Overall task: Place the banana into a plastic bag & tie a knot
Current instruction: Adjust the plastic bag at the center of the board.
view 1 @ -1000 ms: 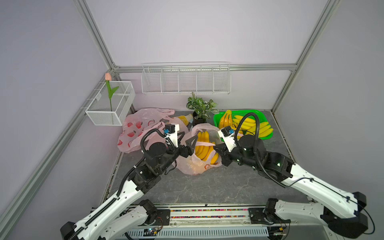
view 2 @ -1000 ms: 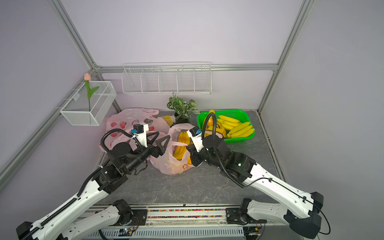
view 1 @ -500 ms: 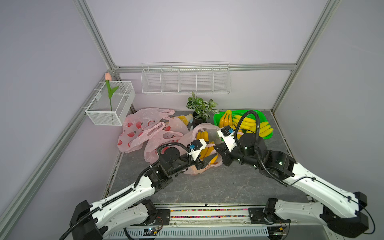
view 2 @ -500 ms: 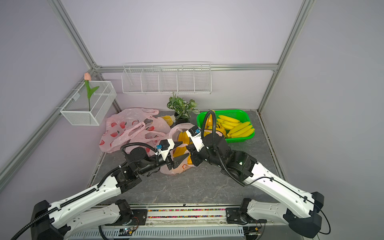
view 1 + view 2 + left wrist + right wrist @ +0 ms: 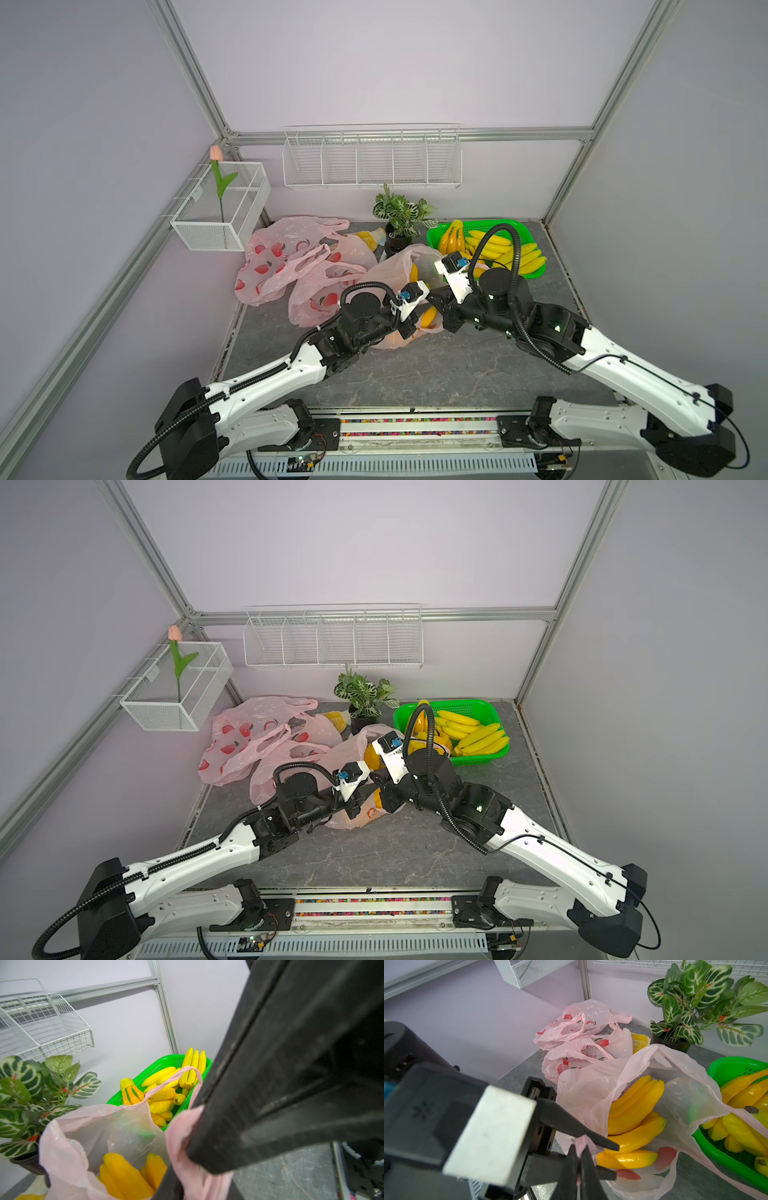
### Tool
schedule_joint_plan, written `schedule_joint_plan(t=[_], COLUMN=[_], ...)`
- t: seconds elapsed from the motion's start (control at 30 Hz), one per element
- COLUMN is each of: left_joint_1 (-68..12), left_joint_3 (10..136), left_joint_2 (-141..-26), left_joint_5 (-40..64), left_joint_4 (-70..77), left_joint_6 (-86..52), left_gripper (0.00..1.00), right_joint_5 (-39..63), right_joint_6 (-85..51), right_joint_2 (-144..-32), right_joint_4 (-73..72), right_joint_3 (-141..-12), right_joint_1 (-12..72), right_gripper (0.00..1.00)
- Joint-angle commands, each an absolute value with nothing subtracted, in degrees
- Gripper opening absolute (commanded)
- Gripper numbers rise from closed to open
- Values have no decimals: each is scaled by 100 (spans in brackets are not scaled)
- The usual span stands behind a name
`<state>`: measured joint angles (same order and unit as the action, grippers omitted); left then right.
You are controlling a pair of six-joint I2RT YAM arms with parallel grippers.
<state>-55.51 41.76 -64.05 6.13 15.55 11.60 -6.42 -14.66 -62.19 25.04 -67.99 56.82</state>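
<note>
Changeover at plastic bag (image 5: 587, 1088): left gripper (image 5: 616, 1162) now swung in beside right gripper (image 5: 579, 1151), jaws narrowed around pink handle (image 5: 581, 1140), hold uncertain. Right gripper pinched fast on same handle. Banana (image 5: 633, 1103) inside bag. Points to knot-tying, loading done.

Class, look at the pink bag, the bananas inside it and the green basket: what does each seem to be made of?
The pink bag looks like thin plastic film: translucent, crinkled. The bananas seem moulded plastic or foam: glossy. The green basket looks rigid plastic: shiny, perforated.
</note>
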Motion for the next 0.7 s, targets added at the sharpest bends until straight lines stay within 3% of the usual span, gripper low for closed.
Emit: schedule_joint_plan(t=[0.0, 0.07, 0.2, 0.37, 0.57, 0.67], left_joint_1=[-5555, -5555, -5555, -5555, -5555, -5555], left_joint_3=[4227, 4218, 4190, 4132, 4061, 4078], left_joint_2=[-6414, -6412, -6313, -6215, -6092, -6047], left_joint_5=[308, 110, -284, -448, -489, -499], left_joint_4=[1503, 1512, 1550, 1554, 1595, 1515], left_joint_6=[1102, 949, 577, 509, 497, 510], left_gripper=[10, 3, 0, 0, 0, 0], right_joint_5=[-751, -733, -817, -1404, -619, -23], right_joint_6=[-1621, -1664, -1474, -1241, -1381, -1436], right_joint_2=[-6016, -6003, -5756, -5066, -5021, -5259], right_joint_4=[2241, 2279, 2552, 3262, 3306, 2770], right_joint_3=[-6672, -6670, -6617, -6266, -5619, -5284], right_joint_1=[5558, 5485, 5352, 4711, 2888, 2151], right_gripper=[7, 8, 37, 56, 58, 53])
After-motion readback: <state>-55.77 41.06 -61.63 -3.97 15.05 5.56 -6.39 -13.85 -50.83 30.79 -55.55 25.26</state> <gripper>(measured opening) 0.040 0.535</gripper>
